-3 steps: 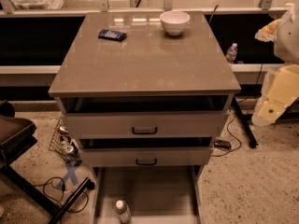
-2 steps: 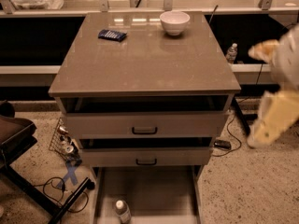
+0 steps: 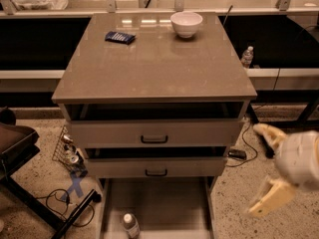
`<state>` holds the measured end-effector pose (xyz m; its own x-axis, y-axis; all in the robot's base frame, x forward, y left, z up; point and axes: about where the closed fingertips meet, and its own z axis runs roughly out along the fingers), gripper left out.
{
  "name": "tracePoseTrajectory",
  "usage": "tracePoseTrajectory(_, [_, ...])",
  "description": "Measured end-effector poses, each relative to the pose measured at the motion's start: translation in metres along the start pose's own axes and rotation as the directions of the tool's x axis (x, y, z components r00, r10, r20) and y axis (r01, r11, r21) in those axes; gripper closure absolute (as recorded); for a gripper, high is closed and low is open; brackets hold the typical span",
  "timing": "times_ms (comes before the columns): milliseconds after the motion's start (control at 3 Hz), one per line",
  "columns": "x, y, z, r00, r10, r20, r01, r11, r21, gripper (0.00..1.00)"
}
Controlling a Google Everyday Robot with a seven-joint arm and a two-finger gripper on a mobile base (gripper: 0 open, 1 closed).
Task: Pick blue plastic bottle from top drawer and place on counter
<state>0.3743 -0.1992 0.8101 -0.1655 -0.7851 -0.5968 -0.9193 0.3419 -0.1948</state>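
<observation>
Nothing readable anywhere tbh, not on the blue plastic bottle (image 3: 130, 225) or the gripper (image 3: 255, 171) spread wide at lower right.

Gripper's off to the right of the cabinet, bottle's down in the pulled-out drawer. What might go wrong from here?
The blue plastic bottle stands upright at the front left of the pulled-out drawer, at the view's bottom edge; a sideways nudge from the gripper, open and low on the right, may topple it.
Coming across, the gripper may clip the drawer's right wall.
On the counter, a white bowl and blue packet sit at the back; set down nearer the front.
</observation>
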Motion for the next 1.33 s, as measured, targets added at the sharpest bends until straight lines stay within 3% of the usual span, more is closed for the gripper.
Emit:
tracePoseTrajectory(333, [0.029, 0.009, 0.061, 0.979, 0.073, 0.192, -0.075, 0.9972, 0.002, 0.0])
tracePoseTrajectory(667, [0.04, 0.011, 0.082, 0.967, 0.046, 0.251, -0.045, 0.9989, -0.008, 0.0])
tracePoseTrajectory(1333, [0.043, 0.015, 0.091, 0.965, 0.057, 0.256, -0.053, 0.9983, -0.023, 0.0])
